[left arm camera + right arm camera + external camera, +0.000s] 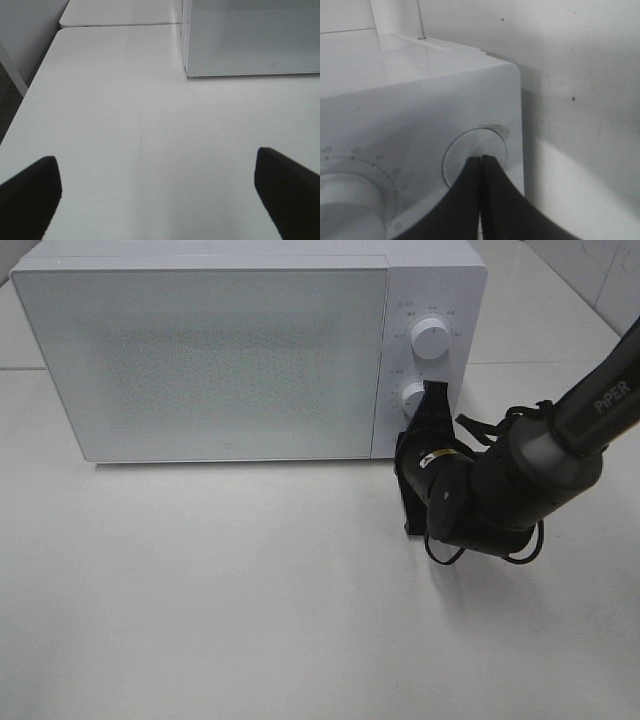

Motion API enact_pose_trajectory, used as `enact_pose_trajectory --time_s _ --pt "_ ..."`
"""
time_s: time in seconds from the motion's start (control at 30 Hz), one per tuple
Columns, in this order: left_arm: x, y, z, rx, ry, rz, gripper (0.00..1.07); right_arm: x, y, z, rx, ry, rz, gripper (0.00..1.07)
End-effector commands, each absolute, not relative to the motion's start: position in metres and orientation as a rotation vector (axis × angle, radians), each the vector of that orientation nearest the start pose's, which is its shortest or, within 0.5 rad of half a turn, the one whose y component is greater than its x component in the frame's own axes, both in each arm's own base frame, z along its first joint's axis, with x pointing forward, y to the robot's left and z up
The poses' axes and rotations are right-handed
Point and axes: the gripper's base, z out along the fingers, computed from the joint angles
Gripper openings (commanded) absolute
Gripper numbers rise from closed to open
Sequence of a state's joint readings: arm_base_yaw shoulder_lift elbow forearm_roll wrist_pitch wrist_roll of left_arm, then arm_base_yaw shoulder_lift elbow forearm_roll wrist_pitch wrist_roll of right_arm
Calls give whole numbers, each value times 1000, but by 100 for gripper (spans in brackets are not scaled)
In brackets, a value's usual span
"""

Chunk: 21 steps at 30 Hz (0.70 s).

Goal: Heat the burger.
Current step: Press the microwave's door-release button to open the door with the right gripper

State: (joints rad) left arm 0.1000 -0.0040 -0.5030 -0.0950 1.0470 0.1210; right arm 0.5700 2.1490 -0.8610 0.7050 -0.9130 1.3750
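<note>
One container stands on the white table [250,620], a white microwave [250,350] with its door [200,365] shut. The speckled panel shows nothing of the inside. The burger appears in no view, so whether it sits behind that door cannot be told.

The right gripper [436,392] has its jaws pressed together with nothing between them, and its tips meet the face of the lower knob [413,397], below the upper knob [430,337].

The left gripper [157,160] is spread wide and holds nothing. It hangs over bare table near the microwave's front corner.
</note>
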Motion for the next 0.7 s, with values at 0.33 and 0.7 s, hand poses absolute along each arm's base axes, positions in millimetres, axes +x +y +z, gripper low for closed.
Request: enact_pose_trajectory --time_s 0.33,0.7 --pt "-7 -9 279 19 1995 25 101 347 156 86 1417 1426 1017 0" --pt "-7 -9 279 19 1995 25 101 366 151 106 1304 1318 1022 0"
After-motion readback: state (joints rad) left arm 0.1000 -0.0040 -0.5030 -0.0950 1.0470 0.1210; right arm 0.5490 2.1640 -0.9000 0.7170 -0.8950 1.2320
